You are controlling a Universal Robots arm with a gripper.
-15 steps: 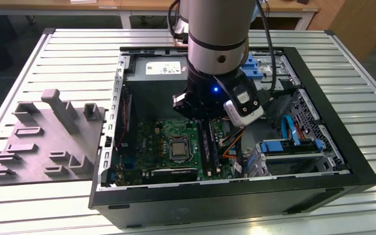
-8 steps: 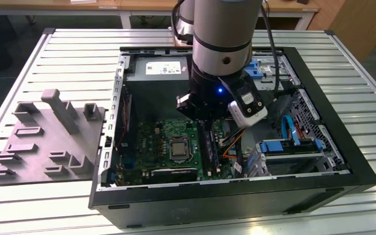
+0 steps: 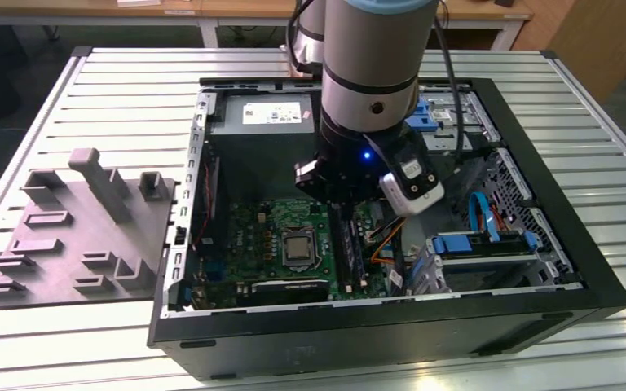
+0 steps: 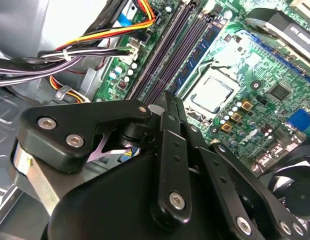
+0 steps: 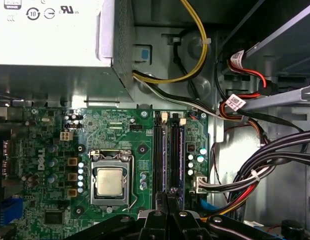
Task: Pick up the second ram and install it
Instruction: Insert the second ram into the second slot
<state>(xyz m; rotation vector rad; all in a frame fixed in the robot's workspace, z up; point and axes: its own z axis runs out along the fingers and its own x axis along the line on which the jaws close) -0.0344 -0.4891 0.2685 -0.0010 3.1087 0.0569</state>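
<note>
My gripper (image 4: 168,97) is shut, its two thin black fingers pressed together with nothing visible between them. Its tip hangs low over the memory slots of the green motherboard (image 5: 120,140), inside the open computer case (image 3: 400,326). The second ram (image 4: 199,54), a dark-blue stick, lies seated in the slot nearest the processor (image 5: 111,181), and the fingertips are at its near end. I cannot tell whether they touch it. In the first wrist view the gripper (image 5: 170,192) sits over the slot strips (image 5: 169,150). In the exterior view the gripper shows below the arm's wrist.
The grey power supply (image 3: 264,118) fills the case's far end. Bundles of black, yellow and red cables (image 5: 255,170) run close beside the slots. Blue drive brackets (image 3: 476,243) stand at the exterior view's right. A grey fixture block (image 3: 79,228) rests on the slatted table at the left.
</note>
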